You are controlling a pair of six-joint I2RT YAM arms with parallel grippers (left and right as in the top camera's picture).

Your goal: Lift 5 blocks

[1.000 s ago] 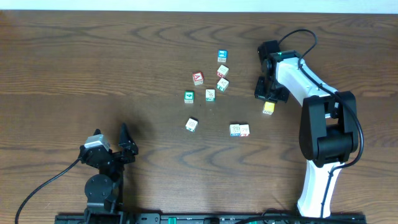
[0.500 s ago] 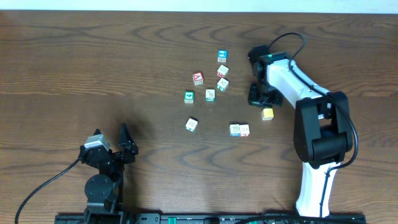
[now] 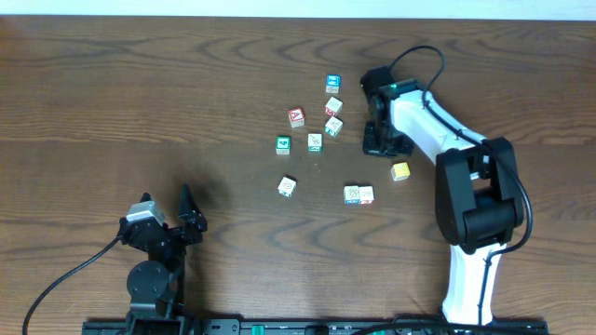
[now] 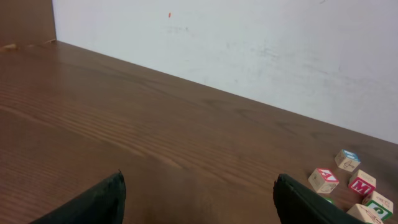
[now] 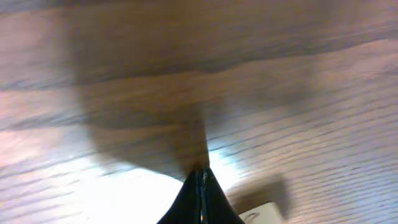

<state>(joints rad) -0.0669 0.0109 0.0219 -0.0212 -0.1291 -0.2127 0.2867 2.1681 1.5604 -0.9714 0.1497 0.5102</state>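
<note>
Right gripper (image 5: 202, 182): fingers pressed together with nothing between them, tips low over bare tabletop (image 3: 112, 102).
Nearest block to it: the yellow block (image 3: 400, 171) rests on the tabletop near the right gripper's fingers but apart from them, on the side toward the arm's base and to its right.
Right wrist view: a pale block corner (image 5: 261, 215) shows at the bottom edge beside the closed fingers; which block it is cannot be told.
Left gripper (image 3: 191, 212): fingers (image 4: 102, 199) spread wide and holding nothing, close to its own base, well apart from every block.
Cream blocks, near side: a touching pair (image 3: 358, 194) lies beside the yellow block; a single tilted one (image 3: 287, 187) lies further left.
Cream blocks, far side: one with a green picture (image 3: 316, 142), and two more (image 3: 333, 116) just left of the right gripper.
Other cubes: red-faced cube (image 3: 296, 117), green-faced cube (image 3: 283, 145), blue-faced cube (image 3: 332, 85), all loose on the tabletop.
</note>
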